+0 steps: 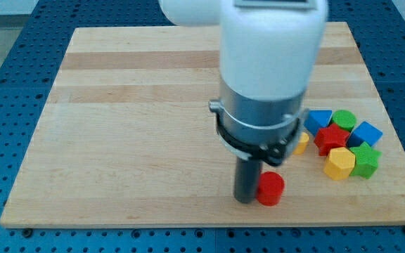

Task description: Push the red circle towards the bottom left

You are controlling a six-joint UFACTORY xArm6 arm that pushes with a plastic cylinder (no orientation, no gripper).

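The red circle [271, 188] sits near the board's [132, 140] near edge, right of centre. My tip [245, 199] rests just left of it, touching, the wrong side for pushing it left. No jaws, only a rod.

Light wooden board [132, 119] with visible plank grain sits on a blue perforated metal base [5, 42]; pale floor at top corners; even, diffuse lighting.

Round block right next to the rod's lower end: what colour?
Red. The round block sits just right of my tip, seen clearly in the camera view.
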